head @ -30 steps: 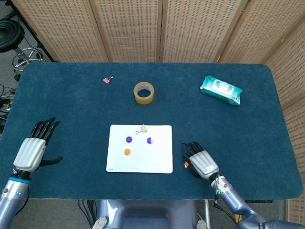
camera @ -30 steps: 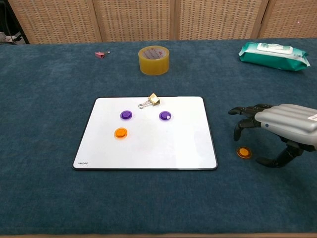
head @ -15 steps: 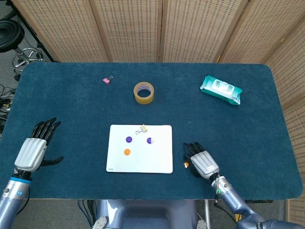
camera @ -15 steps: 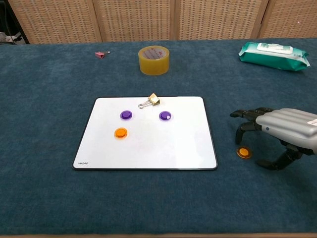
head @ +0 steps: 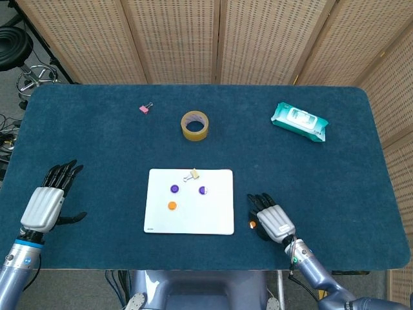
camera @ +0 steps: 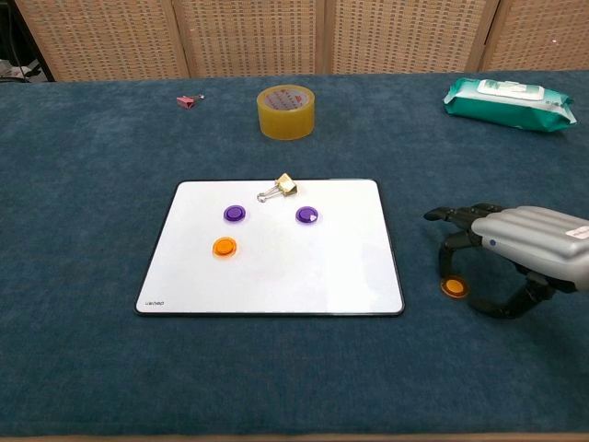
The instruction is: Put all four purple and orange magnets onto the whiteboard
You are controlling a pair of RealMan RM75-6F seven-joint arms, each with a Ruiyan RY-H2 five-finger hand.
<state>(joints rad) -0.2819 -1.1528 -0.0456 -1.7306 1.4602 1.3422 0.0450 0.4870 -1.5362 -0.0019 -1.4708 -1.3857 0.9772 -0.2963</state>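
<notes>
Three of the four magnets already sit on the whiteboard (camera: 368,276): two purple magnets (camera: 235,214) in its upper half and one orange magnet (camera: 225,247) lower left of them. A small binder clip (camera: 285,187) also lies at the board's top edge. The last orange magnet (camera: 452,287) is not yet on the board; it lies on the blue worktop (camera: 92,184) just beside the board's right edge, near its lower corner. So the job looks about three quarters done, with one pick and one place left.

The right hand (camera: 515,253) hovers low over that stray magnet, palm down, knuckles up, its fingers (camera: 453,241) arched down toward the worktop on the board side and the thumb curled in below. The magnet lies between fingertips and thumb, but it appears to rest on the worktop, so the hand is parted around it and grips nothing yet.

The left hand (head: 46,201) hovers over the worktop's far left, well apart from the board, fingers spread and empty
</notes>
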